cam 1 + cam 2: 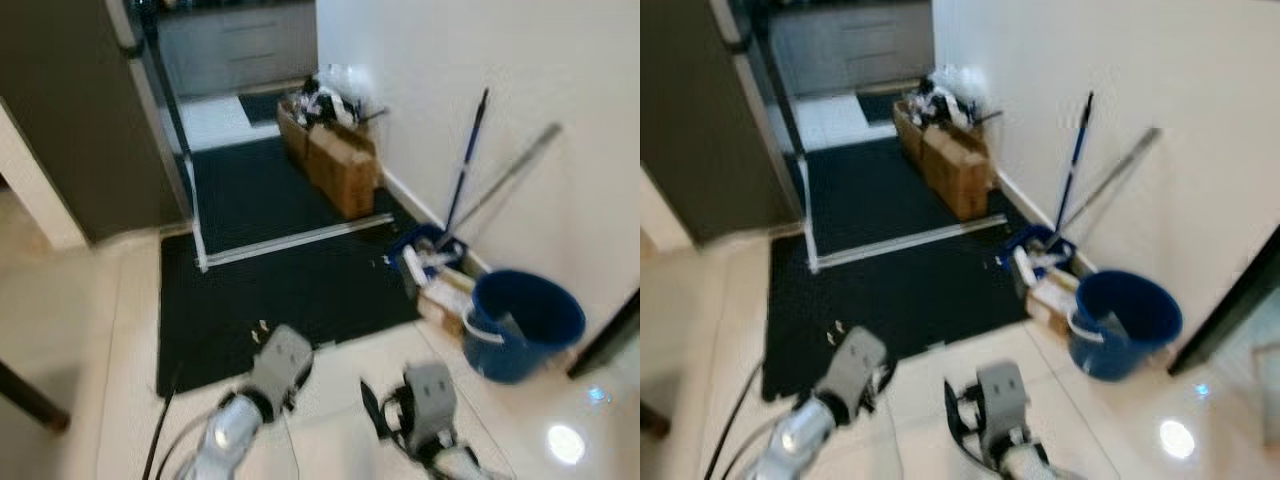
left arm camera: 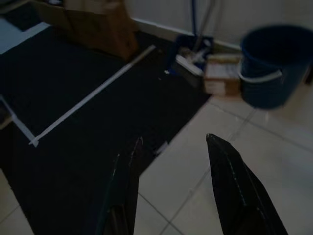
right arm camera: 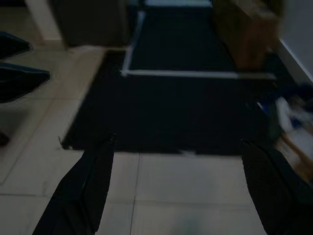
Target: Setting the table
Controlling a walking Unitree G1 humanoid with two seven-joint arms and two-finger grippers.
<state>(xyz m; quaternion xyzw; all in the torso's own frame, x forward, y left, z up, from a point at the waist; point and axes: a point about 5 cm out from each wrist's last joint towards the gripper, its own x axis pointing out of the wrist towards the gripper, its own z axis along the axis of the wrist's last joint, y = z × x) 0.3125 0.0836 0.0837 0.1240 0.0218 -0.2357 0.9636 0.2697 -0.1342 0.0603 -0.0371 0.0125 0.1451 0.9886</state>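
No tableware shows in any view. Both arms are held low in front of me over the pale tiled floor [image 1: 100, 330]. The left wrist view shows my left gripper [image 2: 174, 138] open, its two black fingers [image 2: 128, 176] apart with only floor and mat edge between them. In its own wrist view my right gripper [image 3: 178, 142] is open wide and holds nothing. From the head camera, the silver left arm [image 1: 275, 370] and right arm [image 1: 428, 400] hang just short of the mat's near edge.
A black mat [image 1: 290, 280] with white tape lines lies ahead. Cardboard boxes [image 1: 340, 165] stand along the white wall. A mop and a broom [image 1: 465, 165] lean there, above a blue bucket [image 1: 520, 320] and a small box [image 1: 445, 300]. A dark cabinet [image 1: 90, 120] is left.
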